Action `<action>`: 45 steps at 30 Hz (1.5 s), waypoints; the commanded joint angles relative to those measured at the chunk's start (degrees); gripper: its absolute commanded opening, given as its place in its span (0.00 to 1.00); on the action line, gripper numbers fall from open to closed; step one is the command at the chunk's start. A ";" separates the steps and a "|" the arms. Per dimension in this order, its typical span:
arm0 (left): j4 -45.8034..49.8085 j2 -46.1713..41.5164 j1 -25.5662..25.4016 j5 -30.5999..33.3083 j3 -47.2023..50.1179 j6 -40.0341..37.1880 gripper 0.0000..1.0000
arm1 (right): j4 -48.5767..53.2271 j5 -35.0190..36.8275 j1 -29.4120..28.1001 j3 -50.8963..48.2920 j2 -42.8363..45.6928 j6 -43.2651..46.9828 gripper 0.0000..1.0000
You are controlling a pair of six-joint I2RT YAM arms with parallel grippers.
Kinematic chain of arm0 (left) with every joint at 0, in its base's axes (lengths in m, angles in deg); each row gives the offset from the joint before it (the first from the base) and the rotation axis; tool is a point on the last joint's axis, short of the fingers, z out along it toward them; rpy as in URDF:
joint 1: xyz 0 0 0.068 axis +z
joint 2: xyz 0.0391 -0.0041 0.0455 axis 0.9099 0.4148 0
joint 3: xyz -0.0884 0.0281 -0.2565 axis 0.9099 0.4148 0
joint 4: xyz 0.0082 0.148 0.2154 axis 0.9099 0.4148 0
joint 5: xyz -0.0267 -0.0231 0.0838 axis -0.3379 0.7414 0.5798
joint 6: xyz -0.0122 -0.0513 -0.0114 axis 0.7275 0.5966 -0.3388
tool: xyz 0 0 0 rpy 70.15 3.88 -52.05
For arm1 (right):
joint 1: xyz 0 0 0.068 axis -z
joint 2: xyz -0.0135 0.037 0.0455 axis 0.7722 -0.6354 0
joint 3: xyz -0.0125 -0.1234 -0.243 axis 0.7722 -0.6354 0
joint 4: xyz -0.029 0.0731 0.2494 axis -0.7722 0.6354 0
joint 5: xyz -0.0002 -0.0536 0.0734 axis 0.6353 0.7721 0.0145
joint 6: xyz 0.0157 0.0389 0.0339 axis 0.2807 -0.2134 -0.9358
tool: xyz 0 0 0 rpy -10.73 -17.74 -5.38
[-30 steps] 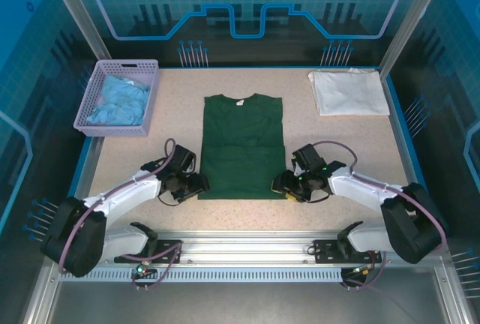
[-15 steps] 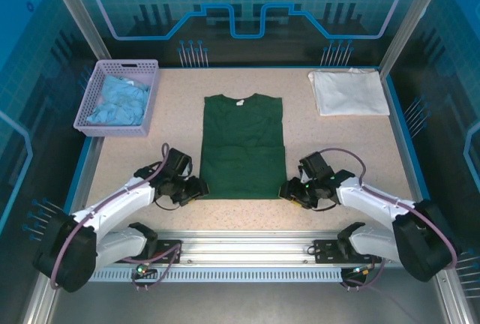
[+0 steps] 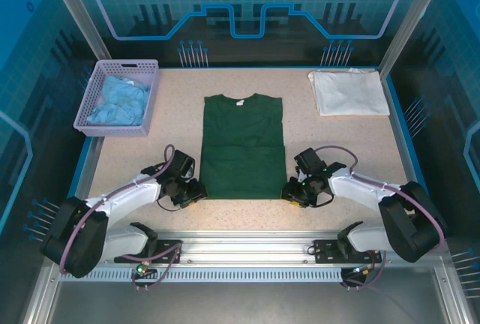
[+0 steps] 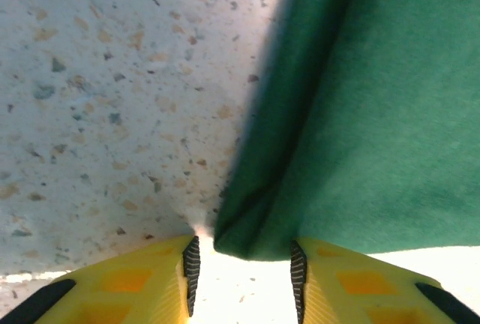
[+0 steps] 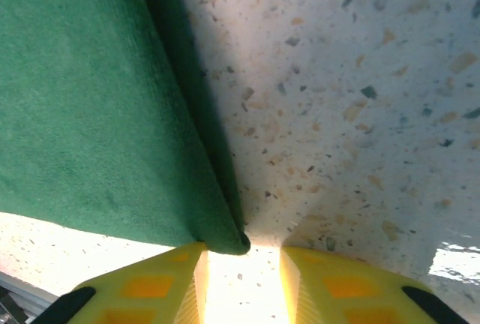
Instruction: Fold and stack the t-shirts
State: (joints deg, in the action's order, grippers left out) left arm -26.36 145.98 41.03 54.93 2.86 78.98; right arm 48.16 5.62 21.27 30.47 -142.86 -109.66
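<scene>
From above, we see the dark green t-shirt point(image 3: 243, 146) lying flat at the centre of the speckled table point(image 3: 176, 114). It is folded into a tall narrow rectangle, with its small white neck label point(image 3: 241, 102) at the 12 o'clock end. The white t-shirt point(image 3: 349, 91) lies folded well apart from it, towards 2 o'clock, near the table's far corner. At 10 o'clock a purple basket point(image 3: 127, 64) holds crumpled light blue cloth point(image 3: 116, 103).

The 2 arms reach in low from 6 o'clock. The left gripper point(image 3: 197, 190) sits at the green shirt's 7 o'clock corner and the right gripper point(image 3: 289, 190) at its 5 o'clock corner.

In the left wrist view, the left gripper point(image 4: 244, 264) has its yellow fingers point(image 4: 135, 286) parted. The shirt's folded corner point(image 4: 255, 238) lies between the ridged pads. One pad meets the cloth, while a sliver of bright table shows beside the other, so we judge the jaws not yet clamped.

In the right wrist view, the right gripper point(image 5: 240, 271) also stands parted. The shirt's corner tip point(image 5: 232, 240) sits just at the mouth of the gap, with bare table showing between the fingers point(image 5: 150, 286).
</scene>
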 commanded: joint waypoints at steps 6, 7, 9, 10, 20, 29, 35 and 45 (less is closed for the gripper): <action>-2.17 2.44 0.60 2.55 -1.76 -0.87 0.36 | -4.36 -0.44 -0.60 1.71 -4.18 1.85 0.24; -2.45 2.49 0.64 2.17 -1.84 -1.01 0.36 | -4.76 -1.07 -0.76 1.82 -3.96 1.76 0.25; -2.67 2.36 0.61 1.98 -1.77 -1.35 0.38 | -4.06 -0.85 -1.20 2.60 -3.39 1.94 0.28; -2.71 2.44 0.62 1.89 -1.68 -1.55 0.38 | -3.45 -0.53 -1.38 2.91 -2.79 2.05 0.30; -4.21 3.50 0.62 2.31 -2.37 -2.15 0.33 | 0.69 2.53 -1.57 4.95 -5.07 1.80 0.29; -4.67 5.25 0.57 2.94 -3.67 -3.00 0.22 | 2.10 3.88 -1.61 8.08 -9.04 3.25 0.10; -3.01 3.69 0.48 3.28 -3.32 -3.80 0.12 | 6.15 7.27 -3.28 9.74 -10.28 5.16 0.00; 5.29 -5.07 -2.83 3.01 0.70 -1.75 0.00 | 10.01 12.92 -13.17 5.87 -7.23 0.56 0.00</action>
State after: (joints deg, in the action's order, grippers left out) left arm -26.12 143.29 39.52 58.08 1.57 76.03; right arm 52.66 15.28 11.28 39.41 -150.51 -106.67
